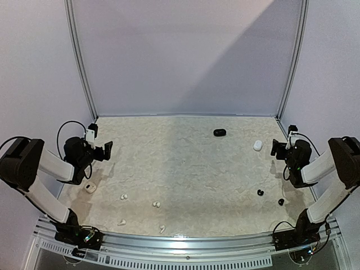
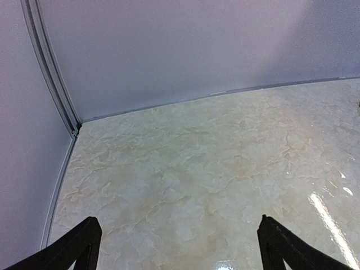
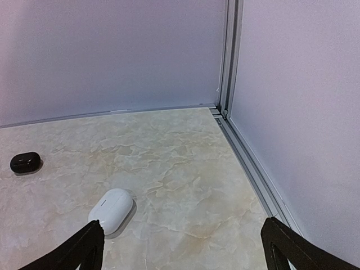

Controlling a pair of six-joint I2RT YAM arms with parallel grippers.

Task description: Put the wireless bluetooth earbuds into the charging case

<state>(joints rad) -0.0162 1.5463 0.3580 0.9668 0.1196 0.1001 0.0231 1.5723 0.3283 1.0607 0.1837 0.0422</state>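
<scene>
Four white buds [image 1: 124,197] lie scattered front-left and two black buds [image 1: 260,192] front-right; their long axes are mostly too small to read, the nearest perhaps front-to-back. Black case [image 1: 219,133] lies crosswise far back, with a white case [image 1: 257,145] right of it. Left gripper [image 2: 178,222] and right gripper [image 3: 181,222] both gape, empty.

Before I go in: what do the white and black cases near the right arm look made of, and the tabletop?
White case: likely smooth moulded plastic with a satin finish, going by its soft even sheen and rounded edges. Black case: probably similar plastic, slightly glossy, but too small to be sure. Tabletop: marble-patterned with a glossy finish, perhaps laminate, given the bright light reflections.
</scene>
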